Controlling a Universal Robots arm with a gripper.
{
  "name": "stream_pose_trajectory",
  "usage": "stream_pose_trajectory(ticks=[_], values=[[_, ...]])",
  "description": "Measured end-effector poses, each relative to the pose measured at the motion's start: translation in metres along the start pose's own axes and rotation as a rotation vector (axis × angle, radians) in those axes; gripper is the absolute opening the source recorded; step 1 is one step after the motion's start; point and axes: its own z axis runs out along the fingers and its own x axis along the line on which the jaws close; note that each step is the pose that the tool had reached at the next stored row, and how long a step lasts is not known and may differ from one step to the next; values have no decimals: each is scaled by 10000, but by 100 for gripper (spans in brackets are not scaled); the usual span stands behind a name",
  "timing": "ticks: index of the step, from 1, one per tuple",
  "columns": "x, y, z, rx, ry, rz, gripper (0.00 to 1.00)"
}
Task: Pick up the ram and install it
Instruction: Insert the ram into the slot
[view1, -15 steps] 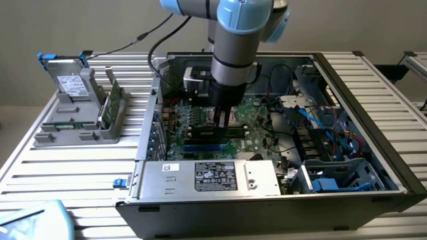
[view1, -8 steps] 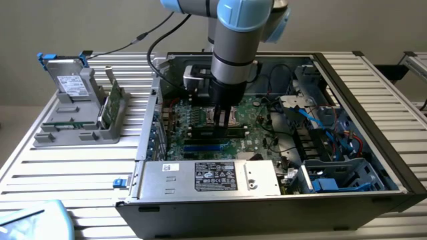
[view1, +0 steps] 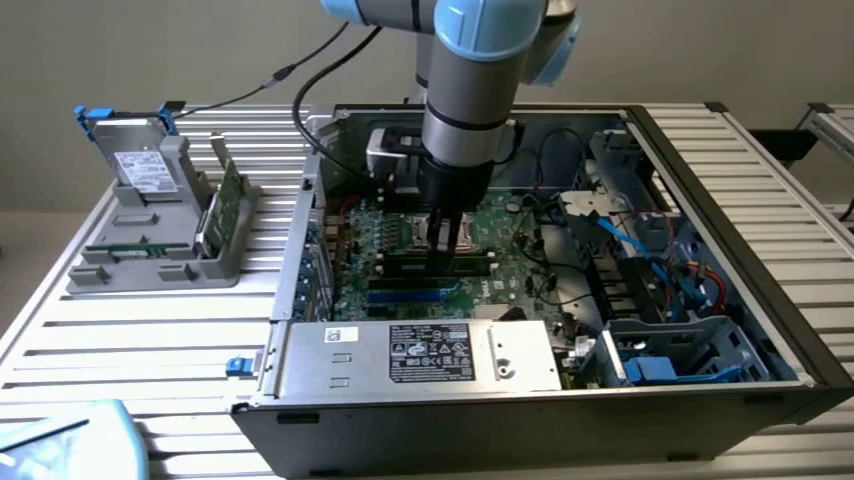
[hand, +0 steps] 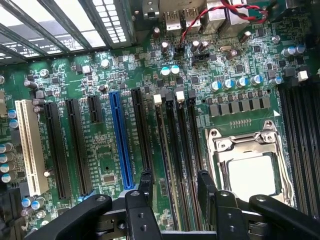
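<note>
My gripper (view1: 447, 258) reaches down into the open computer case (view1: 747, 250), just above the motherboard (view1: 521, 240). In the wrist view the gripper (hand: 175, 189) is open, its black fingers (hand: 145, 184) standing either side of the long black memory slots (hand: 172, 145) with nothing held between them. A narrow green and black stick, which looks like the ram (view1: 467, 265), sits along those slots right under the fingertips. Seen from above by the wrist, its edge cannot be told apart from the slots.
A grey holder (view1: 154, 262) on the slatted table, at the exterior view's left, carries a silver drive with blue tabs (view1: 134, 170) and a broad green card (view1: 227, 205). Inside the case are the power supply (view1: 414, 355), the CPU socket (hand: 247, 170), a blue slot (hand: 121, 140) and loose cables (view1: 641, 235).
</note>
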Motion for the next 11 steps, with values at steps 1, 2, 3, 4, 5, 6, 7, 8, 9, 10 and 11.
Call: stream_pose_trajectory(ticks=[1,2,3,4,5,6,7,8,9,10,11], values=[[0,0,-1,1,-1,16,49],[0,0,-2,1,-2,29,49],[0,0,-2,1,-2,33,49],[0,0,-2,1,-3,35,49],[0,0,-3,1,-2,40,49],[0,1,-8,0,2,44,49],[1,1,-14,0,3,49,49],[0,2,-19,1,-1,52,49],[-1,2,-27,1,-2,57,49],[-1,3,-35,2,-3,60,49],[-2,4,-44,2,-4,64,49]])
